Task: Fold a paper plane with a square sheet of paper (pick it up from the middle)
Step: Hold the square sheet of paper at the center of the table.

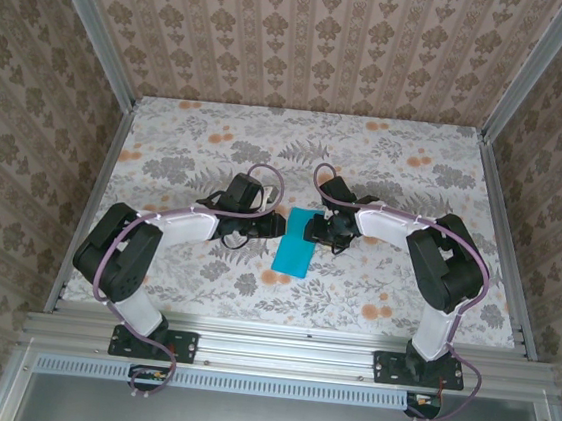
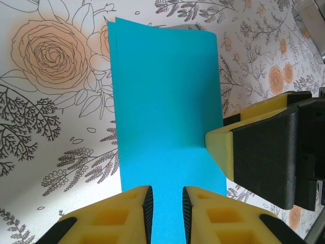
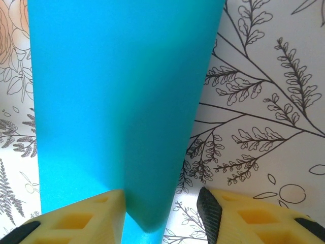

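The square sheet of paper (image 1: 295,242) is teal-blue and lies folded into a narrow rectangle on the flowered table (image 1: 218,144), between the two arms. My left gripper (image 1: 277,226) sits at its left edge. In the left wrist view its jaws (image 2: 167,203) stand a little apart, low over the flat paper (image 2: 162,101), with nothing pinched between them. My right gripper (image 1: 317,226) is at the paper's right edge, and its finger (image 2: 264,152) touches that edge. In the right wrist view my right gripper (image 3: 161,208) is open, and a raised darker flap of the paper (image 3: 152,152) stands between its fingers, close to the left one.
Patterned walls and aluminium frame posts (image 1: 111,62) enclose the table on three sides. A metal rail (image 1: 286,350) runs along the near edge, where both arm bases are bolted.
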### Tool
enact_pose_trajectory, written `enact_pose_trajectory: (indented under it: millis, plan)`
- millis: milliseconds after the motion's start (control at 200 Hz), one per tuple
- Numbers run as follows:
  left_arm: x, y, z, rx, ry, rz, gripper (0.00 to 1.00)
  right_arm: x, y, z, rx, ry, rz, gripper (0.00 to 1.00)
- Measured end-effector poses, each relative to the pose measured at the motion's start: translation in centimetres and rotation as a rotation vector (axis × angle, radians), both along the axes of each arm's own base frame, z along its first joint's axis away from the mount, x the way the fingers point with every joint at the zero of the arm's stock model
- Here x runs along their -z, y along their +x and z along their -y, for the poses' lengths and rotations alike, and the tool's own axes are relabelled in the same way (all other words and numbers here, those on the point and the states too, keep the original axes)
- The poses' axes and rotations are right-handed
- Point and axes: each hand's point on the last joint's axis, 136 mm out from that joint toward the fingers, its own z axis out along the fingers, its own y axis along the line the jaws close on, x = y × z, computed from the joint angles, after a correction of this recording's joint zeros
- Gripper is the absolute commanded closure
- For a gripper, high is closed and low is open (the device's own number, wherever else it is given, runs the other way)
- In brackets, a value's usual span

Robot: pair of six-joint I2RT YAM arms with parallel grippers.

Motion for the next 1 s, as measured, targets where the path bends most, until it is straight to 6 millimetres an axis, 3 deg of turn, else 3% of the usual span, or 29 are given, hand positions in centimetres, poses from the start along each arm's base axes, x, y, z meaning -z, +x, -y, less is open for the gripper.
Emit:
enact_pose_trajectory:
  millis: [1000]
  plan:
    - [0.06,-0.05,-0.04,0.0,0.002,-0.003,0.75,-0.03,-0.02,-0.14,-0.02,-0.005,0.006,0.5]
